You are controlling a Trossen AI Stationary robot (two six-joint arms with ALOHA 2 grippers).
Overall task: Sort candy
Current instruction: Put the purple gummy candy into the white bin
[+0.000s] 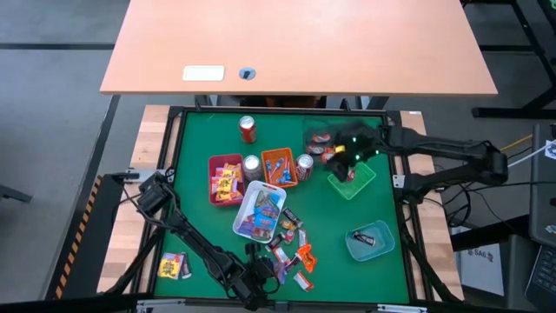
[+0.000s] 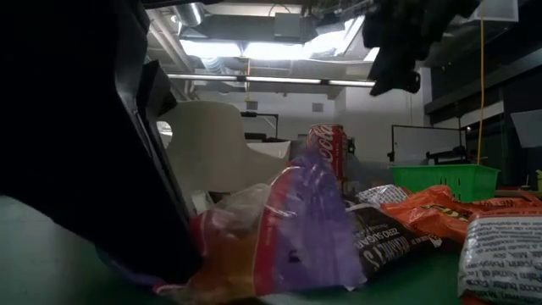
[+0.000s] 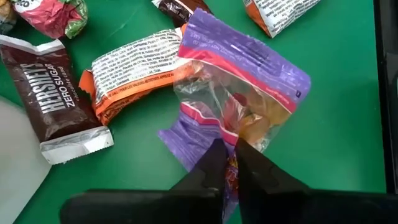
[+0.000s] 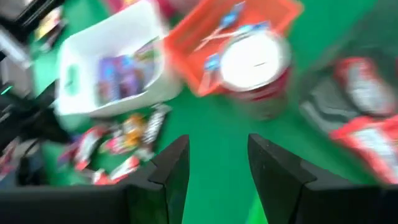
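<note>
A pile of candy lies on the green mat near the table's front edge. It includes a purple and clear bag of sweets, an orange-wrapped bar and a brown Hershey's bar. My left gripper is down at this pile, shut on the purple bag. My right gripper hangs open and holds nothing, up over the green tray at the far right. Sorted sweets lie in the white tray and the red tray. My left gripper pinches the purple bag's crumpled near edge between its two fingertips. The fingers slant down from above. The rest of the bag lies spread on the green mat beyond the fingers.
An orange tray and a blue tray also stand on the mat. Three soda cans stand among the trays. A yellow candy packet lies on the mat near its left front corner.
</note>
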